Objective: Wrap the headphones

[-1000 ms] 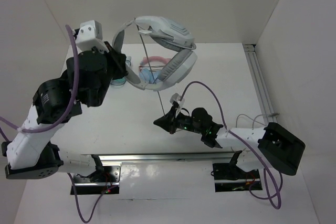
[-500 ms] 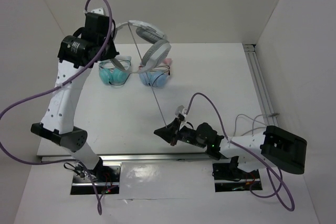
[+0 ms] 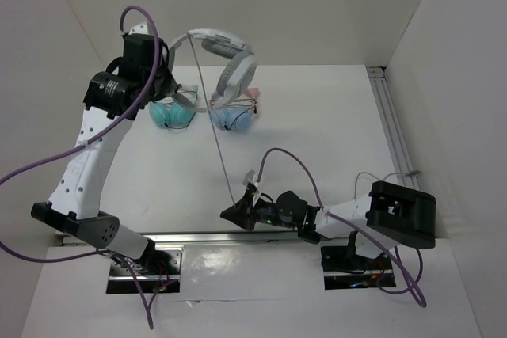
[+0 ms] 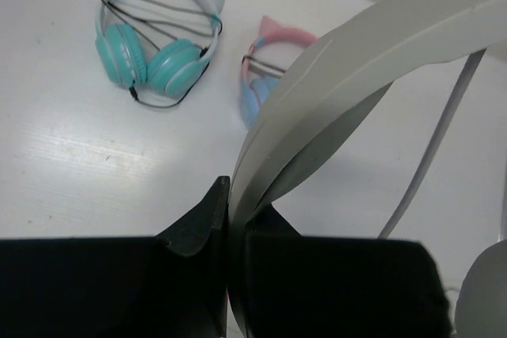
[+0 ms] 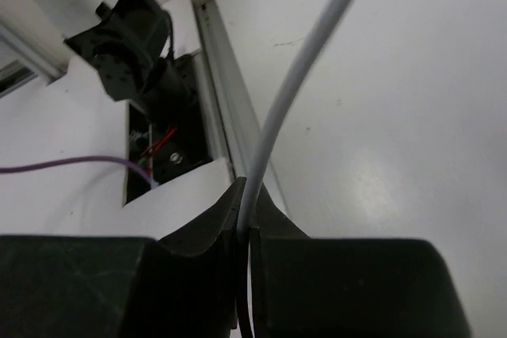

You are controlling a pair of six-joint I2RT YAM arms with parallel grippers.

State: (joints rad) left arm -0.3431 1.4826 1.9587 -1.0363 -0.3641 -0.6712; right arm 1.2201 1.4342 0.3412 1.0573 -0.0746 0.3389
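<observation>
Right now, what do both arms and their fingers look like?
Left arm and right arm: white links, black joint housings, a loose purple cable along each. Fingers are matte black wedges. No markings legible.

Headphones above smaller pair on table

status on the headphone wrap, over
Left tool shut on headphones band, raised off table. Right tool shut on cable, taut, not yet wrapped. Teal pair and blue pair on table beneath.
</observation>
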